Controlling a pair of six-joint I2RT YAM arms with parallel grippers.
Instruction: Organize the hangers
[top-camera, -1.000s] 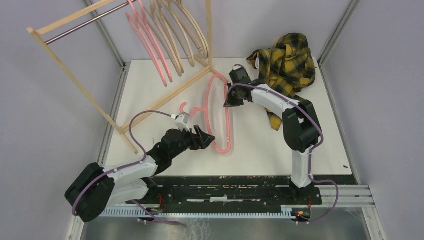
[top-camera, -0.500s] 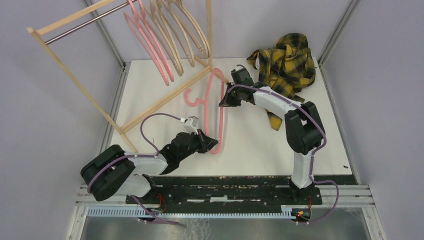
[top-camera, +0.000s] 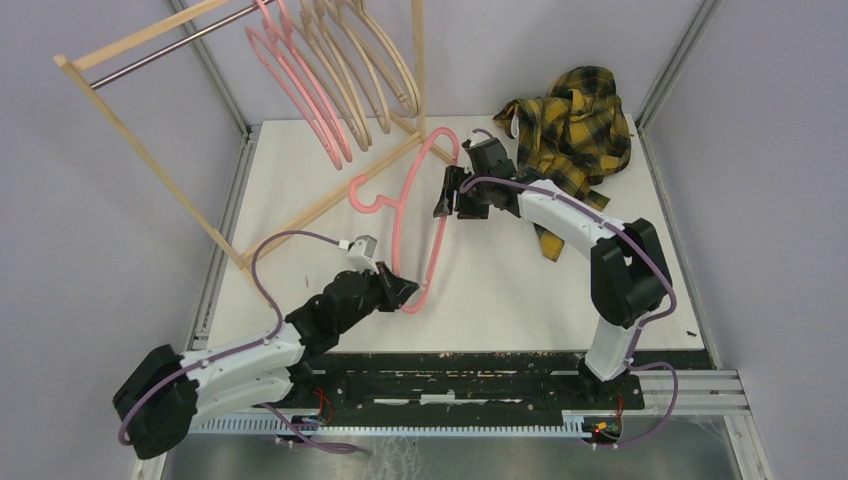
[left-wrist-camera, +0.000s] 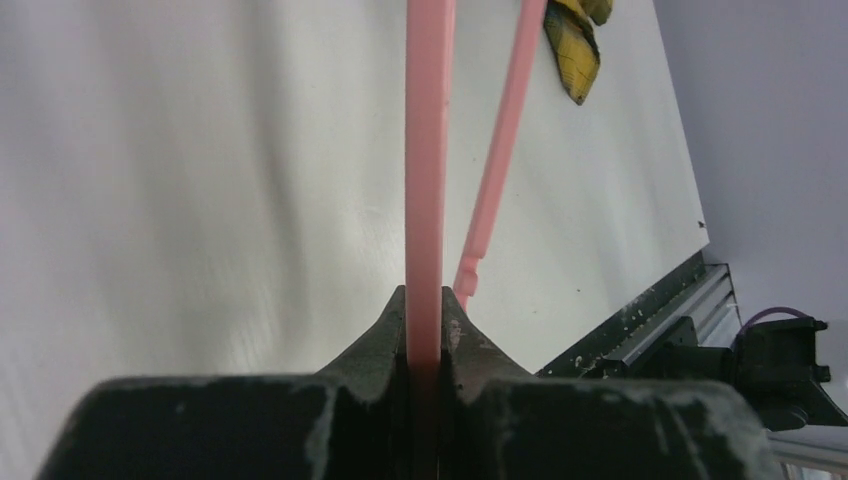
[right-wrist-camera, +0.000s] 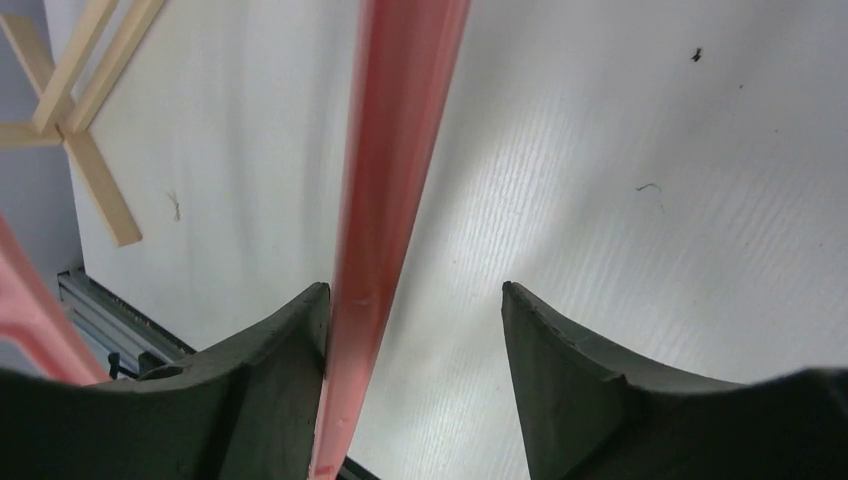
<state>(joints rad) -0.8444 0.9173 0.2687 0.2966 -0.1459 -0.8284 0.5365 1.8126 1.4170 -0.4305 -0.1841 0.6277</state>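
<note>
Your pink hanger (top-camera: 437, 245) (left-wrist-camera: 428, 180) (right-wrist-camera: 390, 160) has swung its hook further toward 10 o'clock, nearer the rack (top-camera: 148, 160), than half a second ago, and it sits tilted over the middle of the bench (top-camera: 520, 290). Your left hand (top-camera: 405, 292) (left-wrist-camera: 427, 310) is clamped tight on its lower corner at 6 o'clock. Your right hand (top-camera: 441, 195) (right-wrist-camera: 415, 300), at 12 o'clock, gapes wide with the bar against one finger only.

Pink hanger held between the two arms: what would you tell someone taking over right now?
Left hand: shut on the pink hanger's lower corner.
Right hand: open, straddling its side bar, one finger against it.
Other pink hangers and beige hangers hang on the wooden rack.
Left to do: hook this one onto the rail.
</note>
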